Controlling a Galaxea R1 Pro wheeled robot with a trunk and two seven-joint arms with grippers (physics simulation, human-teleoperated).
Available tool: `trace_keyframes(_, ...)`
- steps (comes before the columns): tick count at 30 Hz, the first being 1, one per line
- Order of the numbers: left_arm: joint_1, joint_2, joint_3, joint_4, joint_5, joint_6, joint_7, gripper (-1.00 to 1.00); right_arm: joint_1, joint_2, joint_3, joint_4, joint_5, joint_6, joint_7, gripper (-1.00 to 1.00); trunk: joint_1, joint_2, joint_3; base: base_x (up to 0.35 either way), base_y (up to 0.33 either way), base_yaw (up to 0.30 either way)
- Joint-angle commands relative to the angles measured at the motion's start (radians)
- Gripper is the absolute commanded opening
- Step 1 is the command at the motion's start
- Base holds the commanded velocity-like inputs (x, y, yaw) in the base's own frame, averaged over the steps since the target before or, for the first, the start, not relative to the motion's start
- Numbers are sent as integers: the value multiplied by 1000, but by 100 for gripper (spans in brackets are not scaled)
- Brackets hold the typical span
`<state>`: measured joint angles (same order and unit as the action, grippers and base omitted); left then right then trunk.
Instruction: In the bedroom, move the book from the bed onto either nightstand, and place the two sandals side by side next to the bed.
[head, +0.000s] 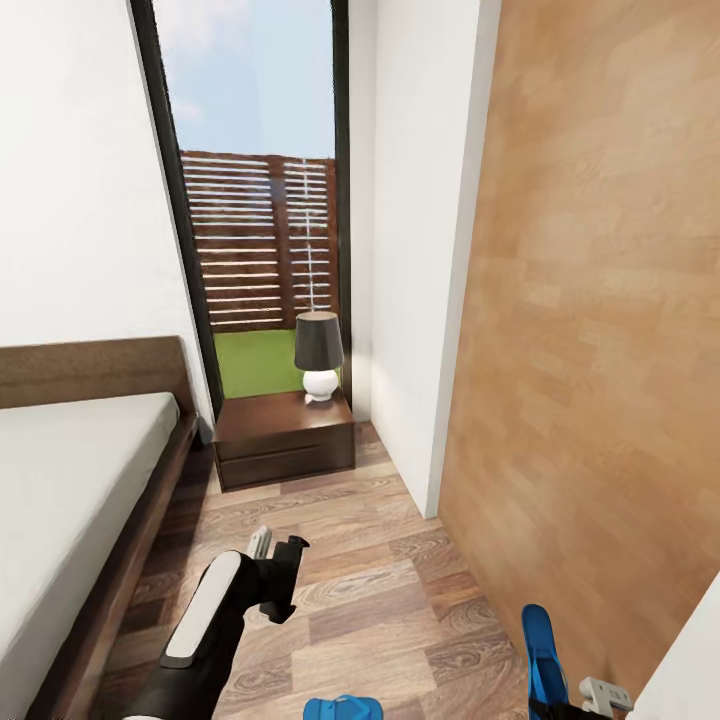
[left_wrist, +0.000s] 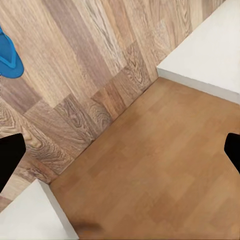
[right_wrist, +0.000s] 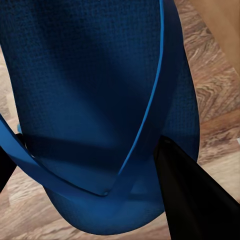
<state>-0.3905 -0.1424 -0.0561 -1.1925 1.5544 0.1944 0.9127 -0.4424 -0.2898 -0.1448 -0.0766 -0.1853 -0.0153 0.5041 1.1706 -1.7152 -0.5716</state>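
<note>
A bright blue sandal (head: 545, 650) hangs upright at the lower right, with my right gripper (head: 572, 702) shut on it. Close up, the sandal's sole and thong strap (right_wrist: 100, 100) sit between the dark fingers (right_wrist: 197, 200). The other sandal (head: 343, 708) lies flat on the plank floor at the bottom edge, and shows again as a sandal toe (left_wrist: 8, 56). My left gripper (head: 278, 548) hovers open over the floor between the bed (head: 70, 470) and the wood wall, holding nothing. The nightstand (head: 285, 440) stands beside the bed's headboard. The book is out of view.
A lamp (head: 319, 355) with a dark shade stands on the nightstand, in front of a tall dark-framed window (head: 260, 200). A white wall corner (head: 420, 300) and a wood-panelled wall (head: 600, 350) close the right side, leaving a narrow floor aisle (head: 350, 560).
</note>
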Motion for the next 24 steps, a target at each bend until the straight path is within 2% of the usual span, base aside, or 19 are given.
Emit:
trace_keyframes(1,-1,0,-6,-1,1,5,5,100,-1,0,-7,1,-3,0,5,-100,4,-8,-4,0,0,0)
trace_keyframes(4,-1,0,-16,-1,1,4,4,100,-1,0,-7,1,-2,0,5,-100,15,-29,-14,0,0,0)
trace_keyframes(11,-1,-2,-19,34,0,1,-6,100,-1,0,-7,1,-2,0,6,-100,15,-29,-14,0,0,0)
trace_keyframes(15,-1,-1,-19,60,-1,-1,-47,100,-1,0,-7,1,-3,0,7,-100,15,-29,-14,0,0,0)
trace_keyframes(19,-1,1,-19,124,-9,-7,-83,100,-1,0,-7,1,-3,0,7,-100,15,-29,-14,0,0,0)
trace_keyframes(22,-9,2,-19,192,-13,-44,-133,100,-1,0,-7,1,-3,0,7,-100,15,-29,-14,0,0,0)
trace_keyframes(24,-13,2,-19,209,-14,-59,-143,100,-1,0,-7,1,-3,0,9,-100,15,-29,-14,0,0,0)
